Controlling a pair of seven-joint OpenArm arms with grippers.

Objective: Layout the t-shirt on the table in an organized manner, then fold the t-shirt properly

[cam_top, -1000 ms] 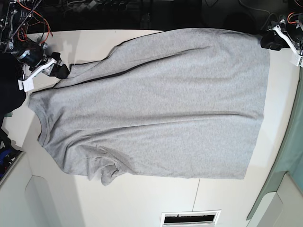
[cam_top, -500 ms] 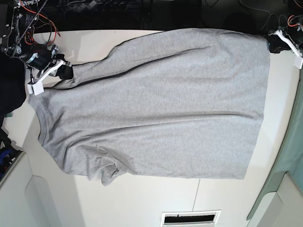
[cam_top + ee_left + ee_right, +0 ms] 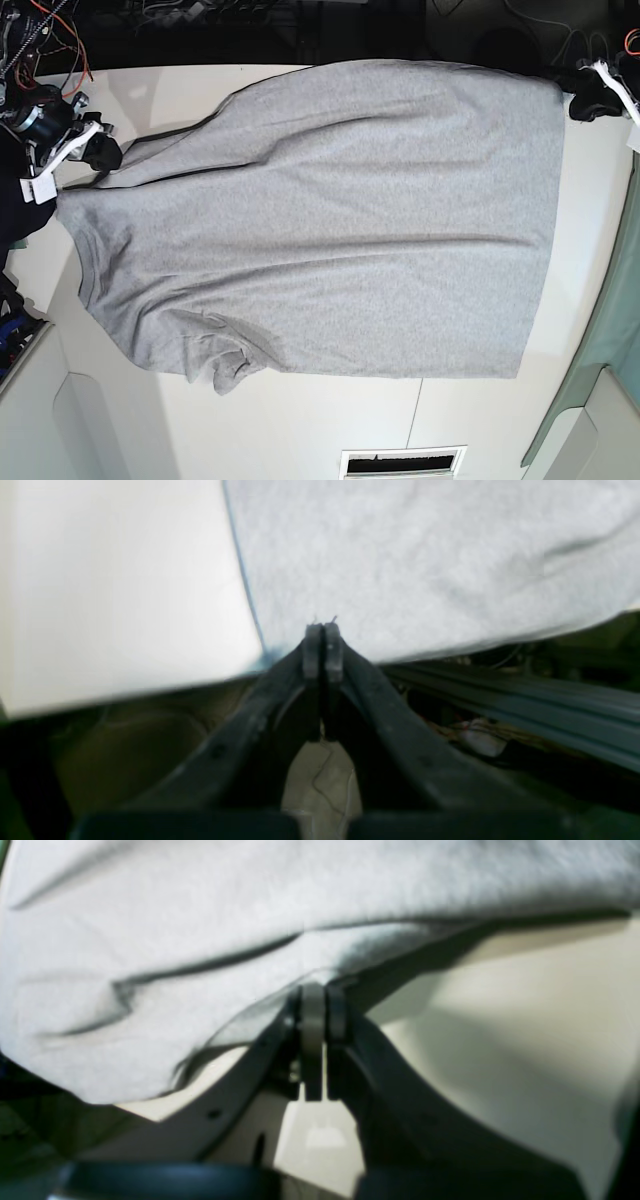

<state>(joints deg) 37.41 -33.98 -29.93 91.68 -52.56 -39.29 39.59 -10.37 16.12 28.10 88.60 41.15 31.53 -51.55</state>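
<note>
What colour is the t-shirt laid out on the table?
Light heather grey, plain on the side facing up; the t-shirt shows best in the base view.

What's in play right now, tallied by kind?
T-shirt: 1
Table: 1
End effectors: 2, left end effector and right end effector, both shut, only the right one on the t-shirt
Total: 4
</note>
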